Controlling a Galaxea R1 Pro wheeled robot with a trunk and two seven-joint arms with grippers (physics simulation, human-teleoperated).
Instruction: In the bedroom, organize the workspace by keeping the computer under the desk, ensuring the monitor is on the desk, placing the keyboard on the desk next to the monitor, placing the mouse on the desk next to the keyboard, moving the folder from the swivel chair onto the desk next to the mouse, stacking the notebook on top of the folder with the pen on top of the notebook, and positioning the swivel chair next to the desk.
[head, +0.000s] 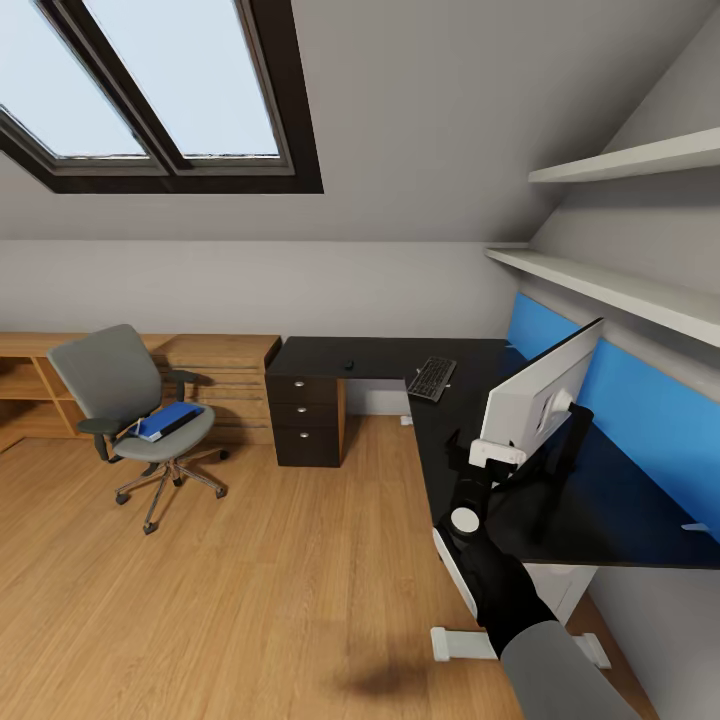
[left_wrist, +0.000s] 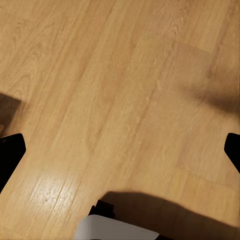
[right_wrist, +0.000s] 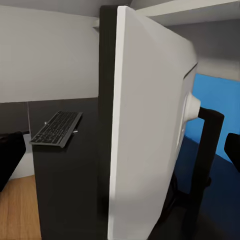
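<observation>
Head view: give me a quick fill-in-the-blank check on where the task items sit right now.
1. The folder lies on the ____ seat.
2. The keyboard rests on the ____.
3. The monitor stands on the desk with its ____ back toward the camera.
4. The chair stands on the floor, ____ from the desk.

Missing: chair; desk; white; apart

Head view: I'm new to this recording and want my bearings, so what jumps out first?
The wide white-backed monitor stands on the glossy black desk at the right, with the right gripper at its near edge. The keyboard lies further back on the desk near the corner. Over at the left, the grey swivel chair stands on the wooden floor with the blue folder on its seat.
</observation>
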